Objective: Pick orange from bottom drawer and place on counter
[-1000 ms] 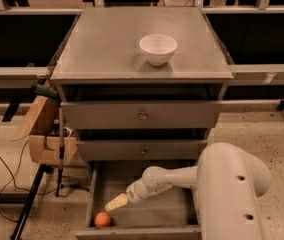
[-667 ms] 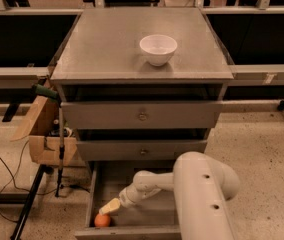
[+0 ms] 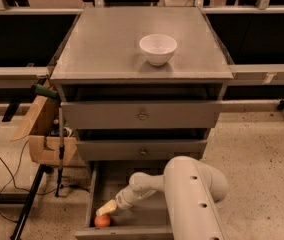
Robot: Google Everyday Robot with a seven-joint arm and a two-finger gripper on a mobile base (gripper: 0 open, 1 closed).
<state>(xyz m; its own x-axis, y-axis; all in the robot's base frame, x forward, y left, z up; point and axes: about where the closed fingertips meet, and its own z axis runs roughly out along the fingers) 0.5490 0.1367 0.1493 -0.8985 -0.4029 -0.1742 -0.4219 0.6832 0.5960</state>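
One gripper (image 3: 107, 207) hangs lower left in the bottom drawer (image 3: 91, 196), just above the round orange (image 3: 102, 221); its opening cannot be told.

Gripper (image 3: 107, 207) just above orange (image 3: 102, 221) in bottom drawer (image 3: 132, 231) corner; walls crowd left, front

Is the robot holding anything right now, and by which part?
Cannot be told. The gripper sits in the bottom drawer, right above the orange, but whether it grips it does not show.
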